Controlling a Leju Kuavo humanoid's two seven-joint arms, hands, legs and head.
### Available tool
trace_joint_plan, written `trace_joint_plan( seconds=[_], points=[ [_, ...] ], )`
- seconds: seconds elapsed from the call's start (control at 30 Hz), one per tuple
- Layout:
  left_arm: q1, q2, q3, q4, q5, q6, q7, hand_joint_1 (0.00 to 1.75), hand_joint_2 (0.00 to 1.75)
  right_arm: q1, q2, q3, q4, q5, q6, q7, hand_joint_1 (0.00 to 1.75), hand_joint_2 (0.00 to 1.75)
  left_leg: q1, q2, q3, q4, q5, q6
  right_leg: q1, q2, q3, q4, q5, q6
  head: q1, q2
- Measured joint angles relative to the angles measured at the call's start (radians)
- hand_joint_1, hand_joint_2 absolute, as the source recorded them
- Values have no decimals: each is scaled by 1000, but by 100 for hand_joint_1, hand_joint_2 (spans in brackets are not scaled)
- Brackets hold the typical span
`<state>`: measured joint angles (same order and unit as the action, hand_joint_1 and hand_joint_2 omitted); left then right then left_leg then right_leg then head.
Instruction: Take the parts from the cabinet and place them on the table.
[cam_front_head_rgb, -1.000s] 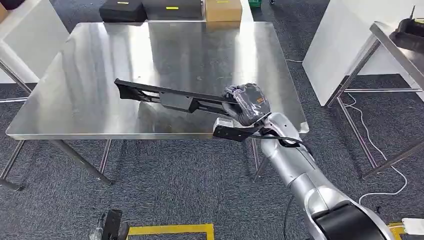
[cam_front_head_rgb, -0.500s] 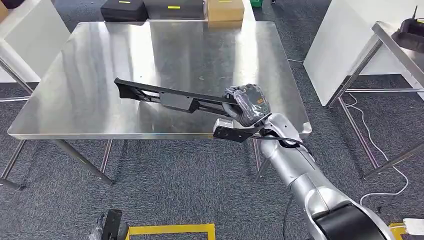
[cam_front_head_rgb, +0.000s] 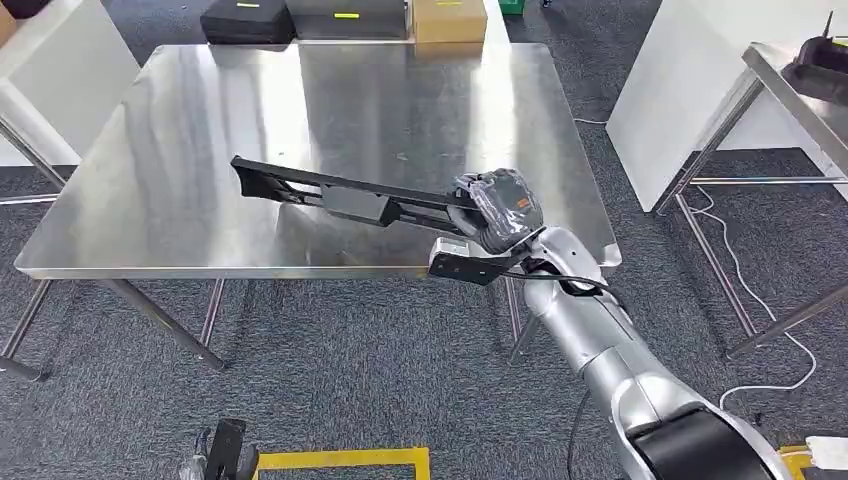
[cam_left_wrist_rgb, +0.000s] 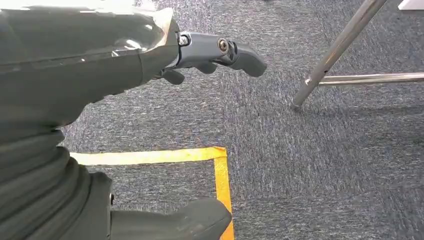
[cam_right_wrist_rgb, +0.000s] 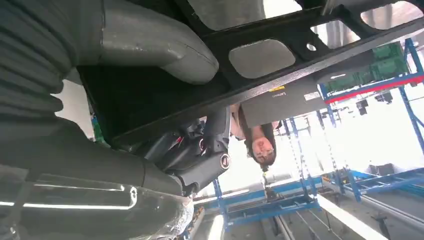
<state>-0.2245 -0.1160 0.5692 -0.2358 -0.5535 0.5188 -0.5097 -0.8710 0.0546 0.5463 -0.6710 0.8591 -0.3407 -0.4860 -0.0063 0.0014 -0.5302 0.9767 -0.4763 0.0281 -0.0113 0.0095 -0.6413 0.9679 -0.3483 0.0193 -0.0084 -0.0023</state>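
Left hand (cam_left_wrist_rgb: 150, 55) hangs low over the carpet by yellow floor tape (cam_left_wrist_rgb: 150, 156), holding nothing, fingers loosely apart. Almost nothing changed over the last second: the long black part (cam_front_head_rgb: 340, 195) edged a hair toward 3 o'clock and stays just above the counter (cam_front_head_rgb: 150, 200), so placing looks close but not done. Part is a flat black frame with cut-out windows and a blocky middle section, running from 9 o'clock toward 4 o'clock over the counter's near half. Right hand (cam_front_head_rgb: 495, 208) grips its 4 o'clock end, fingers wrapped around the bar.
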Motion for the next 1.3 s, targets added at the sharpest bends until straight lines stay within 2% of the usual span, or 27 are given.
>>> trace_joint_plan(
  seconds=[0.07,0.1,0.13,0.17,0.2,0.23,0.3,0.33,0.37,0.4,0.47,0.5,0.53,0.6,0.63,0.73,0.77,0.83,0.87,0.9,0.93,1.03,1.07,1.13,1.2,1.27,1.3],
  points=[
    [0,0,0,0,0,0,0,0,175,0,0,0,0,0,0,0,175,175,0,0,0,0,0,0,0,0,0,0,0,0,0,0],
    [0,0,0,0,0,0,0,0,175,0,0,0,1,0,0,0,175,175,-2,0,-2,5,-2,4,-8,-1,3,-8,4,5,0,0],
    [0,1,0,0,0,0,-1,0,175,-1,0,0,1,0,0,0,175,175,0,0,3,-8,1,18,-12,-1,9,-17,10,16,-3,0],
    [-1,-1,0,0,0,0,-1,0,175,-1,1,0,0,1,0,0,175,175,17,5,24,-36,18,27,1,1,2,-21,5,17,-3,0],
    [-1,-2,0,0,0,0,-4,0,175,-3,-1,0,0,2,0,0,175,175,12,6,33,-47,23,29,0,-2,-3,0,-5,15,1,0],
    [-1,-2,0,0,0,0,-4,0,175,-4,-1,0,1,2,0,0,175,175,17,10,37,-50,24,33,-3,-2,-31,65,-31,7,3,0],
    [0,-4,0,0,0,0,-6,0,175,3,-4,1,4,2,0,0,175,175,18,10,41,-49,21,32,-5,-2,-119,238,-84,3,3,0],
    [0,-4,0,0,0,0,-6,0,175,8,-5,1,7,2,0,0,175,175,18,8,42,-49,16,29,-7,-2,-157,301,-96,8,3,0],
    [2,-4,0,0,0,0,-6,0,175,13,-7,1,9,2,0,0,175,175,19,7,47,-49,12,26,-11,-2,-164,304,-90,15,4,0],
    [4,-5,0,0,0,0,-7,0,175,15,-10,1,10,2,0,0,175,175,23,5,53,-47,6,18,-16,-3,-145,261,-65,25,3,0],
    [4,-5,0,0,0,0,-7,0,175,13,-10,1,10,3,0,0,175,175,34,2,64,-32,-15,1,-26,-10,-56,80,13,51,3,0],
    [3,-3,0,0,-2,3,-9,0,175,14,-11,1,11,3,0,0,175,175,32,4,63,-21,-31,-13,-28,-17,-21,11,11,56,5,0],
    [0,-1,0,-1,-2,6,-9,0,175,12,-13,1,11,4,-2,0,175,175,30,2,54,-15,-40,-21,-16,-6,-8,19,-1,46,14,0],
    [0,-2,0,-1,-3,10,-11,0,175,14,-9,3,12,5,-3,0,175,175,30,0,57,-14,-43,-26,-21,-2,-13,20,-5,26,7,0],
    [1,-3,0,0,-3,11,-11,0,175,17,-11,2,12,4,-3,0,175,175,31,1,61,-17,-44,-28,-14,-2,-15,23,-10,18,-2,0],
    [-3,-4,0,-1,-3,11,-12,0,175,15,-10,1,11,5,-3,0,175,175,42,1,60,6,-67,-41,-20,6,-6,26,-25,-5,-3,0],
    [-3,-4,0,0,-3,11,-12,0,175,14,-10,2,11,5,-3,0,175,175,42,1,29,67,-94,-43,-19,6,-2,25,-29,-11,-5,0],
    [-2,-3,0,0,-3,11,-12,0,175,16,-8,3,12,5,-3,0,175,175,41,0,-85,254,-165,-46,-13,6,4,25,-37,-21,-6,0],
    [0,-3,0,0,-3,11,-11,0,175,19,-9,3,12,5,-3,0,175,175,41,0,-135,320,-176,-45,-11,6,7,26,-39,-25,-5,0],
    [2,-3,0,0,-3,11,-10,0,175,21,-9,3,12,5,-3,0,175,175,41,0,-169,344,-162,-42,-8,7,11,26,-42,-28,-5,0],
    [3,-2,0,0,-3,11,-10,0,175,22,-9,3,12,5,-3,0,175,175,41,0,-174,314,-117,-37,-6,9,17,26,-46,-29,-6,0],
    [2,-1,0,0,-3,11,-8,0,175,20,-8,3,12,6,-3,0,175,175,33,-1,-93,64,60,-10,-3,13,38,24,-58,-24,-5,0],
    [1,0,0,0,-3,11,-5,0,175,18,-7,3,12,6,-3,0,175,175,26,-2,-79,31,51,-5,7,15,38,27,-61,-18,-4,0],
    [0,0,0,0,-3,12,-5,0,175,19,-8,3,12,5,-3,0,175,175,22,0,-82,28,47,-5,4,16,36,24,-65,-9,-4,0],
    [1,-1,0,0,-3,12,-3,0,175,17,-8,2,11,5,-4,0,175,175,19,-1,-74,19,50,4,4,15,41,18,-67,6,-5,0],
    [0,-4,0,0,-5,12,-3,0,175,15,-10,0,11,5,-5,0,175,175,23,0,-59,8,55,16,4,2,15,77,-94,5,-3,0],
    [0,-3,0,0,-5,12,-3,0,175,16,-11,0,12,5,-6,0,175,175,22,0,-57,9,53,20,2,1,-22,150,-125,1,-3,0]
  ],
)
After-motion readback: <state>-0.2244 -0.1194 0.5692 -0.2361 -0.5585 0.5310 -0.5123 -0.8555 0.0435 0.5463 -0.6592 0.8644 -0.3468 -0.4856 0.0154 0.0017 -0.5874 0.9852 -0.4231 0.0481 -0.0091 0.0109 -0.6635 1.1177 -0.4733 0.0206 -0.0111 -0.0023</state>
